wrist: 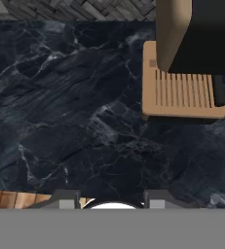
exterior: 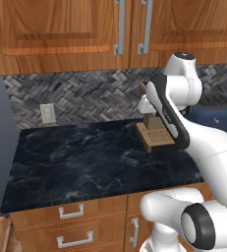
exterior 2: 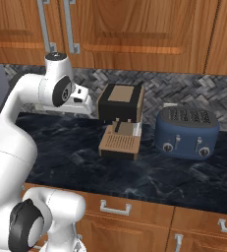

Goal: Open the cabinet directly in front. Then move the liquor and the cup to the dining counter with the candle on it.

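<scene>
Nearby, coffee machine (exterior 2: pixel 120 118) beside blue toaster (exterior 2: pixel 187 132); cabinet (exterior 2: pixel 134 24) doors closed.

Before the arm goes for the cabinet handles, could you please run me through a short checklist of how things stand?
1. Cabinet doors shut, so opening is not yet done: ok.
2. Silver bar handles in view and unobstructed: ok.
3. Gripper empty, fingertips apart above the black counter: ok.
4. Coffee machine stands close beside the arm; clearance for lifting: cannot tell.
5. Blue toaster off to the side, out of the way: ok.
6. Liquor and cup located: cannot tell, doors closed.
</scene>
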Controlling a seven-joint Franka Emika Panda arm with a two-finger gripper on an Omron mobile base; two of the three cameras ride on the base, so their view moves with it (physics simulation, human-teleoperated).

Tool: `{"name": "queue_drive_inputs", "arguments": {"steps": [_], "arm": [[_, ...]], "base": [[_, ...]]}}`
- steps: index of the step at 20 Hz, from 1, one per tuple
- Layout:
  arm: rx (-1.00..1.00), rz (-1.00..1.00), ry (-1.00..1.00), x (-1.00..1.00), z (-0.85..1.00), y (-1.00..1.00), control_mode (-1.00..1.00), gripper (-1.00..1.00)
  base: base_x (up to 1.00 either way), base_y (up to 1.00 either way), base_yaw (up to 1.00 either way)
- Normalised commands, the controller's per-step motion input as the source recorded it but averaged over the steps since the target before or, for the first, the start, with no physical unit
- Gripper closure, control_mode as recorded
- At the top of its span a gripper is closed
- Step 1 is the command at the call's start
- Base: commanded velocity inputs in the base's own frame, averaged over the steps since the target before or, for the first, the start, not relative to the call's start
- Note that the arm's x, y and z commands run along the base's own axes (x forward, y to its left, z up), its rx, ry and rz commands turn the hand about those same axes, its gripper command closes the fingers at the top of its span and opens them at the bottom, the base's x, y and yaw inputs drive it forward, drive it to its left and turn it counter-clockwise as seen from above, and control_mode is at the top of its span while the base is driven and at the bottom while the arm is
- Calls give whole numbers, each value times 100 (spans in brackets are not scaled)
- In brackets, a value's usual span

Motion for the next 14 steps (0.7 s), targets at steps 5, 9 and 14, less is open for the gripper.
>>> {"name": "queue_drive_inputs", "arguments": {"steps": [5, 9, 14], "arm": [[0, 0, 0, 0, -4, 0, -100, -100], [0, 0, 0, 0, 0, 0, -100, -100], [0, 0, 0, 0, 0, 0, -100, -100]], "base": [[0, 0, 0], [0, 0, 0], [0, 0, 0]]}}
